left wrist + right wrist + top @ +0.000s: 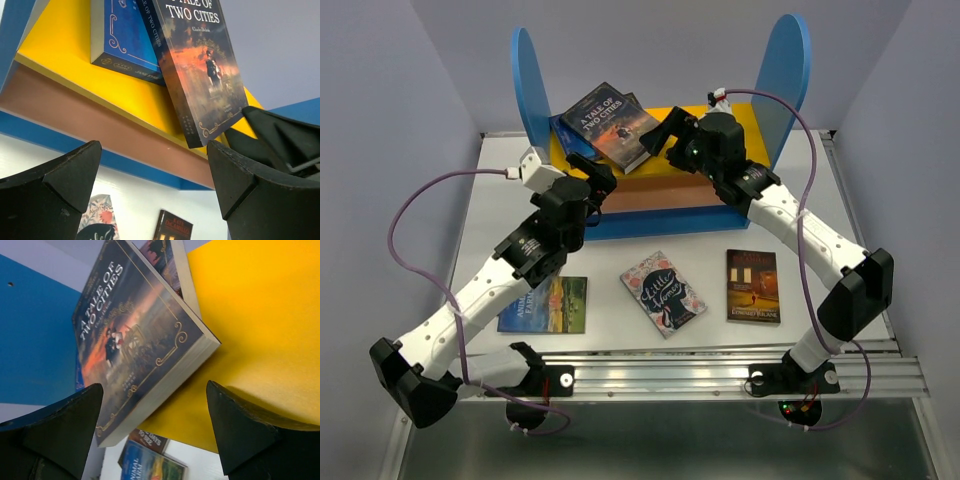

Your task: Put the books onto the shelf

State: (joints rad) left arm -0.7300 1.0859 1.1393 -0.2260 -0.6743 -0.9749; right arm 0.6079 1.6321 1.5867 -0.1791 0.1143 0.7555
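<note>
While my left gripper and right gripper gape, A Tale of Two Cities overhangs the front edge of the shelf, just beyond the right fingers.

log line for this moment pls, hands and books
left hand: open, empty, before shelf | right hand: open, empty, at book stack on top board | table: Animal Farm, Little Women, dark book
</note>
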